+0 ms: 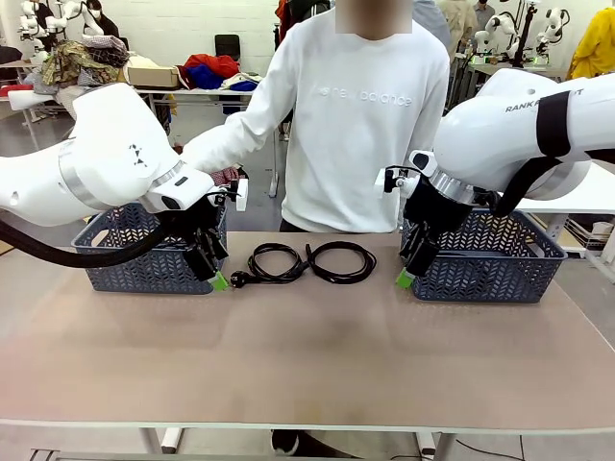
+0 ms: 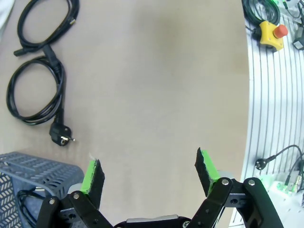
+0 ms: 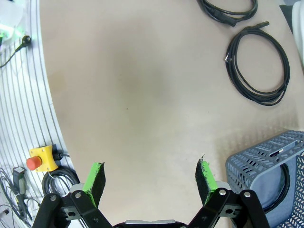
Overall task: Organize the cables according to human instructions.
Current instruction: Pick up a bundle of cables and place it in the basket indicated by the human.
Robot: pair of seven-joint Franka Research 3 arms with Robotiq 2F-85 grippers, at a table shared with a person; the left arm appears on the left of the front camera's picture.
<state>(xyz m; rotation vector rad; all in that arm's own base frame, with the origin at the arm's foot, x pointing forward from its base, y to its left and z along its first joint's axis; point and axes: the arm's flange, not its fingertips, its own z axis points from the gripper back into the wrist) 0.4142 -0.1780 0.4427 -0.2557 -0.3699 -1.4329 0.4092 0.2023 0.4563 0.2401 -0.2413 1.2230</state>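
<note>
My left gripper (image 1: 217, 279) and right gripper (image 1: 404, 279) hover, jaws spread, empty; two coiled cables (image 2: 61, 136) lie at twelve o'clock between baskets (image 1: 144, 274).

Open tabletop (image 1: 317, 365) in front; cables (image 1: 308, 261) mid-table between flanking baskets (image 1: 144, 271).

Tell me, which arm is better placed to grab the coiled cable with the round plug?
Left. The left gripper, open, hangs right beside that cable's plug; the right gripper, also open, sits beyond the other coil.
</note>
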